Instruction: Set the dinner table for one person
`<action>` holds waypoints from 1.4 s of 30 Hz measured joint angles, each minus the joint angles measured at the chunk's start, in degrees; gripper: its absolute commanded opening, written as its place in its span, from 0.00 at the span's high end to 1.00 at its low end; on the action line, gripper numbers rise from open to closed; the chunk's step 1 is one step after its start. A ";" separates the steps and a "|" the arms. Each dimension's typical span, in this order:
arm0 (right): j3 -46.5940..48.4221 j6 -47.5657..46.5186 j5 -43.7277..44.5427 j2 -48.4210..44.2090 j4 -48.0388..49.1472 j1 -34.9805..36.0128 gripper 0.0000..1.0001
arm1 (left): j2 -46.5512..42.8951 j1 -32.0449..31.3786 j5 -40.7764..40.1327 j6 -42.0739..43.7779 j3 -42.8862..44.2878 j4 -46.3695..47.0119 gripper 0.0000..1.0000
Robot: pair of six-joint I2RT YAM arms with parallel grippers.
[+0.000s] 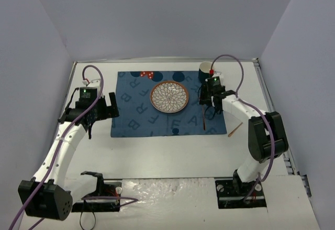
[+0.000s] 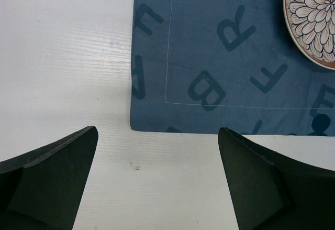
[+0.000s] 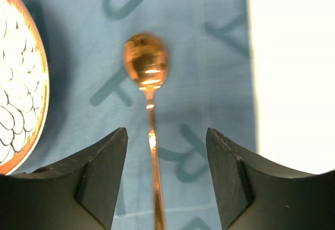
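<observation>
The white dinner table [image 1: 172, 151] carries a dark blue letter-printed placemat [image 1: 136, 115] with a flower-patterned plate [image 1: 169, 97] at its middle. A copper spoon [image 3: 146, 62] lies on the placemat right of the plate, bowl pointing away; in the top view [image 1: 204, 121] its handle shows. My right gripper [image 3: 166, 146] is open just above the spoon's handle, one finger on each side, not touching it. It stands right of the plate in the top view [image 1: 212, 100]. My left gripper [image 2: 157, 151] is open and empty over bare table off the placemat's left edge [image 1: 107, 107].
A dark cup [image 1: 205, 70] with a white inside stands at the placemat's far right corner, just behind the right gripper. A thin copper-coloured utensil [image 1: 235, 129] lies on the table off the placemat's near right corner. White walls enclose the table.
</observation>
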 measured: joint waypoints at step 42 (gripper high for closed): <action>-19.39 9.53 1.82 -6.39 7.14 -28.85 1.00 | -0.17 0.00 0.09 0.00 0.00 0.00 0.03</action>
